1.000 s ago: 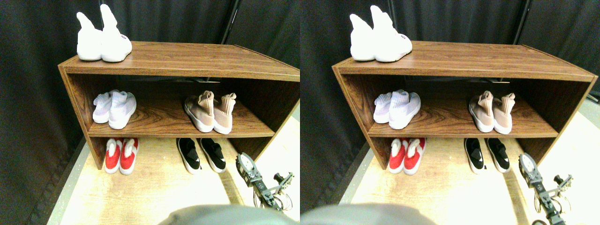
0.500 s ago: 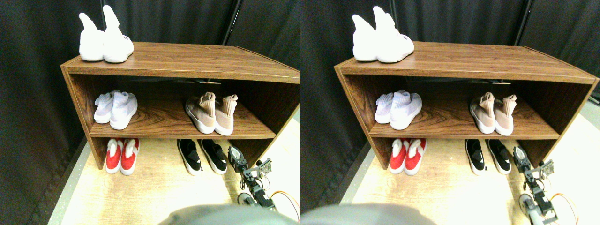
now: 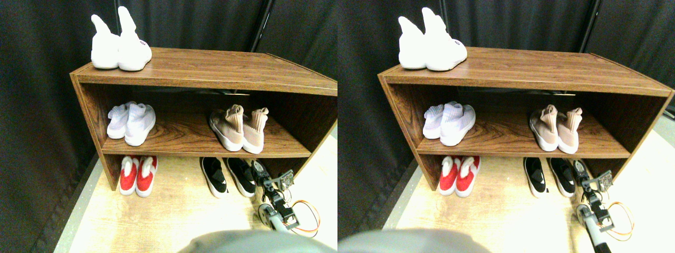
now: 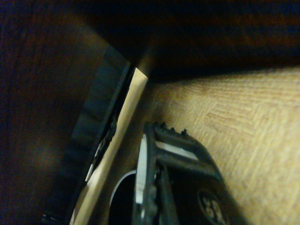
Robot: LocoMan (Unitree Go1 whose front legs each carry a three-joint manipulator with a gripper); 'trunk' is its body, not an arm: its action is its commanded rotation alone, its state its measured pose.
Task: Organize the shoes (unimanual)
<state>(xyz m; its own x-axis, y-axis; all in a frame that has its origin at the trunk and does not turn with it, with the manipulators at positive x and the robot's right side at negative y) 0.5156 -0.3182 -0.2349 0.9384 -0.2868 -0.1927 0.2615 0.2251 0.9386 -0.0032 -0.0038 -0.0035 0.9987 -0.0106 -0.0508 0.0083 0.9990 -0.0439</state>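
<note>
Two pairs matter most: the beige-tan pair (image 3: 238,128) stands side by side on the middle shelf (image 3: 184,138), and the black pair (image 3: 228,176) sits on the floor under it, at the right. Both look roughly lined up, so most of the tidying seems done. Just beside the right black shoe (image 3: 241,176), the right hand (image 3: 262,174) reaches in low; whether it is open or closed cannot be told.
</note>
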